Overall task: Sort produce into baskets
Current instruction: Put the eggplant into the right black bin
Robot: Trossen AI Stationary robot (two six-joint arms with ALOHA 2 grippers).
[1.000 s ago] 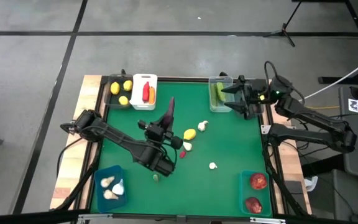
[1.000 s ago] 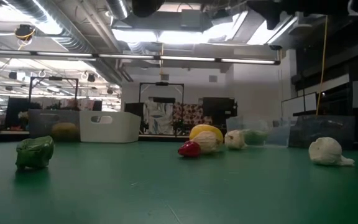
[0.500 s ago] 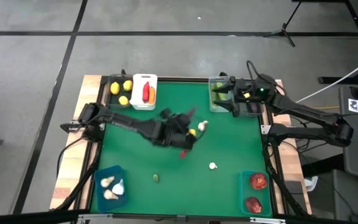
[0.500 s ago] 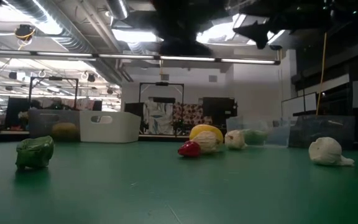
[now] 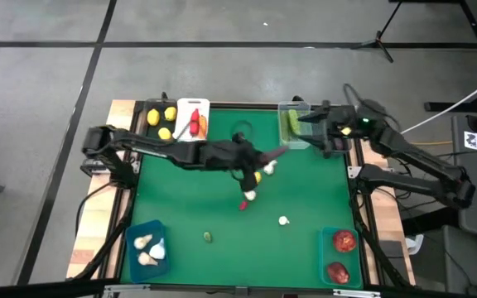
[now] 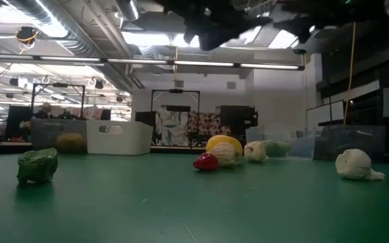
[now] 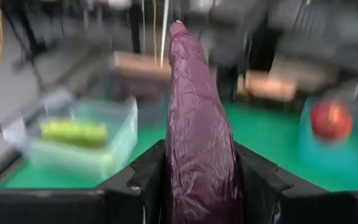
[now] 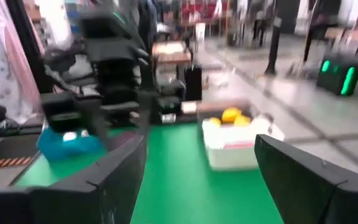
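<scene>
— While our left gripper (image 7: 201, 186) stays clamped on the purple eggplant (image 7: 197, 124), where do we carry it?

— Above mid-table, toward the far right. We judge it needs a dark basket there, which we cannot make out. Our right gripper (image 5: 315, 132) waits, fingers apart, by the clear basket (image 5: 292, 142) of cucumbers (image 5: 290, 122).

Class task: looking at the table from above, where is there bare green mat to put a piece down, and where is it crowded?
Free: the mat between the teal garlic bin and the teal bin of red fruits, bar one small green piece. Crowded: mid-table, where the left gripper holds an eggplant over a lemon and garlic bulbs.
</scene>
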